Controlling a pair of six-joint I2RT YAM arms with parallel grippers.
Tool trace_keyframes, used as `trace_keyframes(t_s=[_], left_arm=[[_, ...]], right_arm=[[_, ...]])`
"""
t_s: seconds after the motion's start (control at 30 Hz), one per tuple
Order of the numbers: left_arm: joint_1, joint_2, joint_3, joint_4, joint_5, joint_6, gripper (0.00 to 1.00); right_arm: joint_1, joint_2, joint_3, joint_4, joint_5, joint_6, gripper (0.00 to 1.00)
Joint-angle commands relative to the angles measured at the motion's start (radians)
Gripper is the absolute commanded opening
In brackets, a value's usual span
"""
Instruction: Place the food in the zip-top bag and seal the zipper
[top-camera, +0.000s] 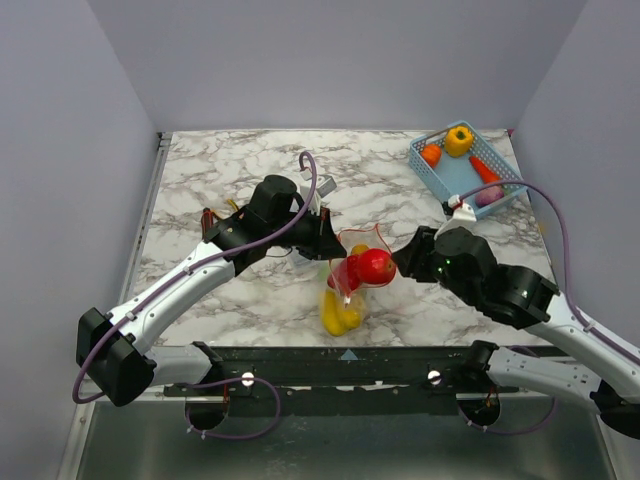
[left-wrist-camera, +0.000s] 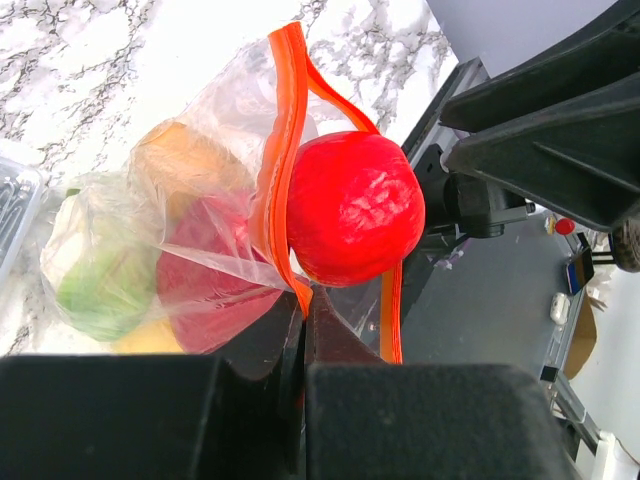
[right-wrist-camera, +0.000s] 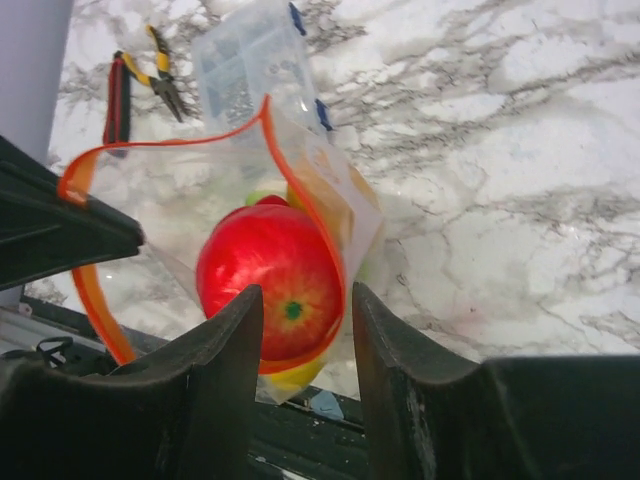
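Two black grippers meet over a clear bag (top-camera: 350, 290) at the middle of the marble table (top-camera: 230, 165), close to its near edge, where the two arm bases are bolted. The bag's bottom, with a yellow piece (top-camera: 340, 315) inside, lies just short of that edge, leaving little bare marble in front.

The left gripper (left-wrist-camera: 303, 305) is clamped tight on the bag's rim. It pinches the red-orange zipper (left-wrist-camera: 285, 120) and holds the mouth up and open in a loop. A red apple (right-wrist-camera: 265, 265) sits in that mouth, ringed by the zipper. The right gripper (right-wrist-camera: 303, 293) faces it from the right with jaws partly apart. The gap is narrower than the apple, which lies just past the fingertips and is not clamped.

Through the plastic, the left wrist view shows four more pieces below the apple: one orange, one dark red, one white-green and one yellow.

Behind the bag a clear box (right-wrist-camera: 245, 60) lies just beside the left gripper, and one pair of pliers (right-wrist-camera: 118, 100) rests farther left, beside the left arm. Beyond them the marble runs bare to the back wall. A bare strip separates the bag from the blue basket (top-camera: 455, 178), which sits in the far right corner, hard by the table's right edge. The basket holds four pieces: one orange, one yellow, one carrot-shaped and one purple. Grey walls close the table on the left, back and right.
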Motion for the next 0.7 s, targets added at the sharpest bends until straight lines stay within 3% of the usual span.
trace_keyframes(t_s=[0.0, 0.13, 0.37, 0.57, 0.67], left_arm=[[-0.003, -0.01, -0.002, 0.06, 0.034, -0.008, 0.0], [-0.003, -0.009, -0.002, 0.057, 0.028, -0.005, 0.0], [-0.003, 0.0, -0.002, 0.058, 0.035, -0.008, 0.0], [-0.002, 0.014, 0.001, 0.057, 0.047, -0.01, 0.0], [-0.003, 0.013, 0.001, 0.058, 0.046, -0.008, 0.0]], right_arm=[[0.001, -0.013, -0.051, -0.103, 0.079, 0.075, 0.41], [0.001, -0.003, -0.074, -0.115, 0.041, 0.05, 0.34], [0.0, 0.052, -0.145, 0.1, -0.17, -0.029, 0.35], [0.001, 0.131, -0.147, 0.23, -0.155, -0.034, 0.35], [0.0, 0.173, -0.117, 0.221, -0.12, -0.044, 0.26]])
